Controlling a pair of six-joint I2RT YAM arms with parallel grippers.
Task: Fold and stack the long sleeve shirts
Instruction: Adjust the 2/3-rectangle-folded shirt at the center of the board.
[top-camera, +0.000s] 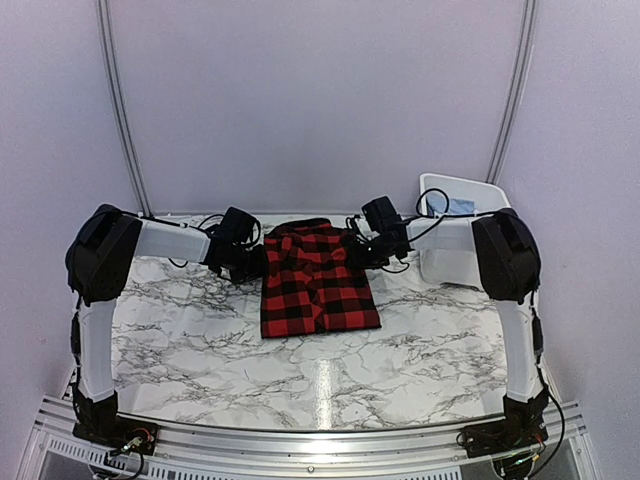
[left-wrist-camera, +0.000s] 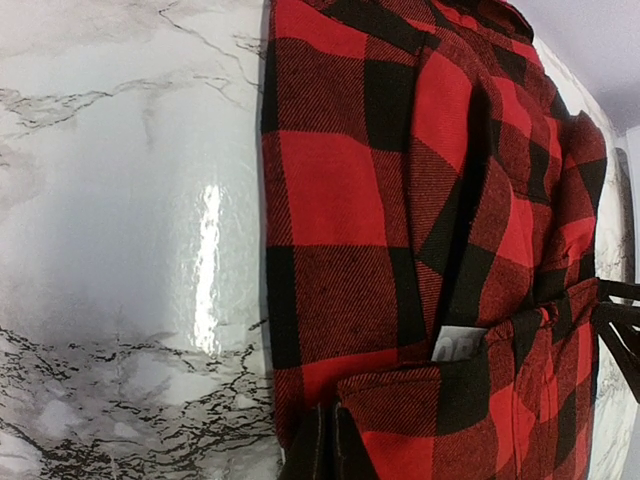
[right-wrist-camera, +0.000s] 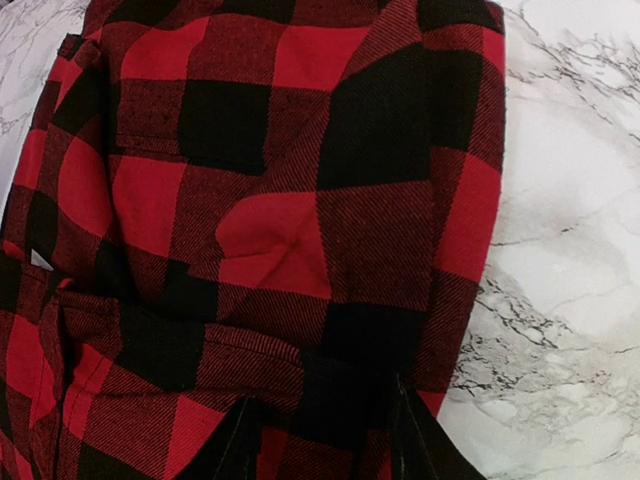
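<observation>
One long sleeve shirt (top-camera: 318, 282), red-and-black check flannel, lies folded into a rectangle at the table's middle. Its far end is bunched between my two grippers. My left gripper (top-camera: 256, 262) is at the shirt's far left edge. In the left wrist view the left gripper (left-wrist-camera: 328, 442) has its fingers pressed together on the cloth edge of the shirt (left-wrist-camera: 400, 200), near a white label (left-wrist-camera: 457, 343). My right gripper (top-camera: 366, 250) sits at the far right edge. In the right wrist view the right gripper (right-wrist-camera: 322, 438) stands with jaws apart, a fold of the shirt (right-wrist-camera: 280, 180) between them.
A white plastic tub (top-camera: 438, 262) stands at the back right, just beyond the right arm, with something light blue (top-camera: 462, 206) inside. Marble tabletop (top-camera: 320, 380) spreads in front of the shirt. Walls close in behind and at both sides.
</observation>
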